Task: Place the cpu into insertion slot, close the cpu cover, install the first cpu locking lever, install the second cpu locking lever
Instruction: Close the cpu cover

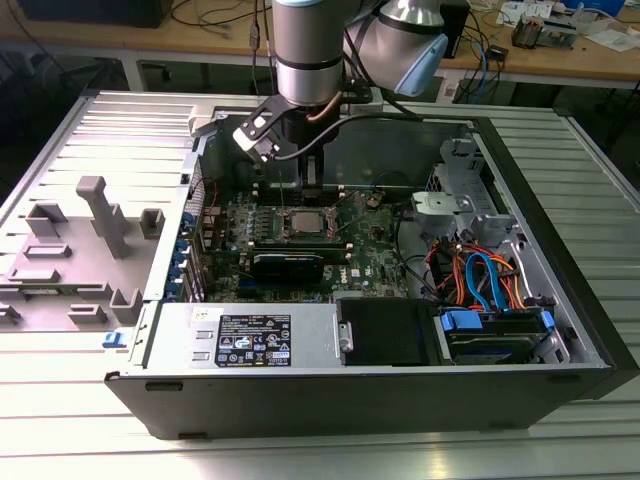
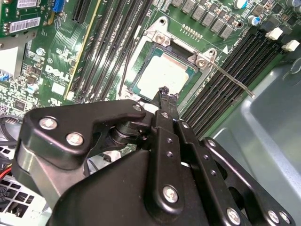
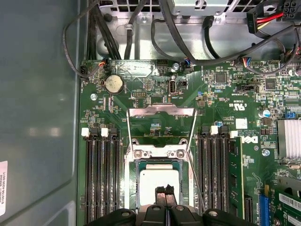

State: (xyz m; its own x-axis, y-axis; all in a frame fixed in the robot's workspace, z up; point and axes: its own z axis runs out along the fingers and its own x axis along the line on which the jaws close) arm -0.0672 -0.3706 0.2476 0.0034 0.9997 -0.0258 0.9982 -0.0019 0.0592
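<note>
Cpu [image 3: 153, 183]: lying in slot [image 3: 137, 186]; light, stiff, fragile, probably best gripped by edges. Claw [image 3: 165, 189]: hovering above, pinched closed, empty.

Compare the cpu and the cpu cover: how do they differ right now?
The cpu is a solid, dull square, while the cpu cover is a silver frame with an open centre. The cpu lies flat in the insertion slot; the cpu cover stands raised open beyond it. Both are square and metallic.

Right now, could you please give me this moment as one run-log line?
chip: seated in socket | cover: open | gripper: shut, tips over chip
</note>
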